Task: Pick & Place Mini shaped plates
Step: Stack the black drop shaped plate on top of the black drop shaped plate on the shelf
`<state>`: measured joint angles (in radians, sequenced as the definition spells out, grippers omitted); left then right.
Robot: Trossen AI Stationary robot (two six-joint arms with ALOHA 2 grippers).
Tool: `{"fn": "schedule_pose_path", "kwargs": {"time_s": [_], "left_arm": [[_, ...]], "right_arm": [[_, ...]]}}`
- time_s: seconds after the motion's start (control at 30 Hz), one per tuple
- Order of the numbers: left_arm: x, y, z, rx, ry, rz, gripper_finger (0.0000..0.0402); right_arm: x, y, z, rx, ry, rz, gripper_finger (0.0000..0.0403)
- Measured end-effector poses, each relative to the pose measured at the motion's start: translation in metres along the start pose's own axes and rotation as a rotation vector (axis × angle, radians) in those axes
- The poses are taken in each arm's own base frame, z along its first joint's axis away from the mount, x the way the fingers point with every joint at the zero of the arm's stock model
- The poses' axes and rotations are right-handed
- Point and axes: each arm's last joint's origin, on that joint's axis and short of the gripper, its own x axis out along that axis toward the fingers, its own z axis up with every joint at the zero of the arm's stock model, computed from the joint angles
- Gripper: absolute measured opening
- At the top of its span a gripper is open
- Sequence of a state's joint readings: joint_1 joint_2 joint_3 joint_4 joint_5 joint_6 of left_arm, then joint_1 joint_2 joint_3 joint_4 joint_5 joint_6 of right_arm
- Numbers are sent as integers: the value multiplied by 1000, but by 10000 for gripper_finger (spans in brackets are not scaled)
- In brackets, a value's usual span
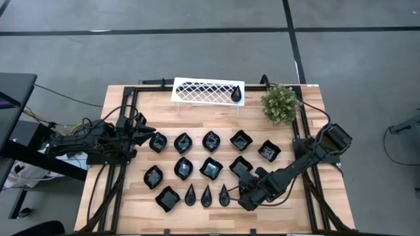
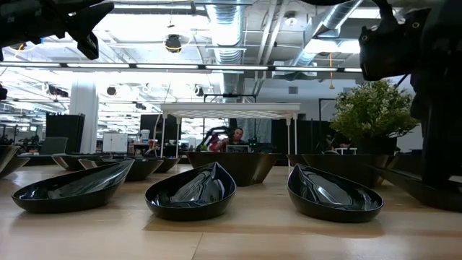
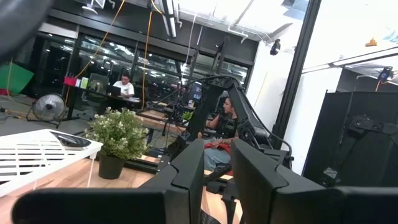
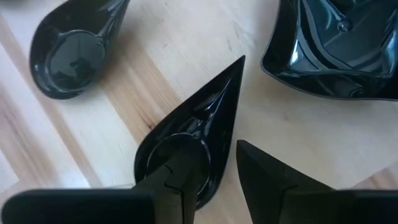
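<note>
Teardrop plate point(image 4: 193, 134), black, lying on wooden surface point(image 4: 155, 68) in the front row: my right claw point(image 4: 217, 174) straddles its round end, parted, gripping nothing. My left claw point(image 1: 146, 129), slightly parted, empty.

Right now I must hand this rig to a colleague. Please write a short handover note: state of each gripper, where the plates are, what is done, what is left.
Right gripper: low over the front row, fingers open around the wide end of a teardrop plate, one finger inside its bowl, not yet closed.
Left gripper: waits at the left table edge, beside the back row, holding nothing.
Done: one teardrop plate lies on the white rack.
Left: the other black plates, square, leaf and teardrop, lie in three rows on the table. The plant stands beside the rack.
</note>
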<state>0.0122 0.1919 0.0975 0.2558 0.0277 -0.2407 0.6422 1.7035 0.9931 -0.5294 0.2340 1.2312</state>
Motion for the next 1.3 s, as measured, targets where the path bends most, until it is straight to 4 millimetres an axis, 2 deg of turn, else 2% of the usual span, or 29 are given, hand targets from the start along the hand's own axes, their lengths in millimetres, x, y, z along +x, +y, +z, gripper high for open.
{"fn": "schedule_pose_path", "kwargs": {"time_s": [0.2, 0.57, 1.3], "left_arm": [[0, 0, 0, 0, 0, 0, 82], [0, 0, 0, 0, 0, 0, 82], [0, 0, 0, 0, 0, 0, 82]], "right_arm": [[0, 0, 1, 0, 0, -2, 87], [0, 0, 1, -1, -2, -2, 4], [-1, 2, -2, 49, 33, 22, 1]]}}
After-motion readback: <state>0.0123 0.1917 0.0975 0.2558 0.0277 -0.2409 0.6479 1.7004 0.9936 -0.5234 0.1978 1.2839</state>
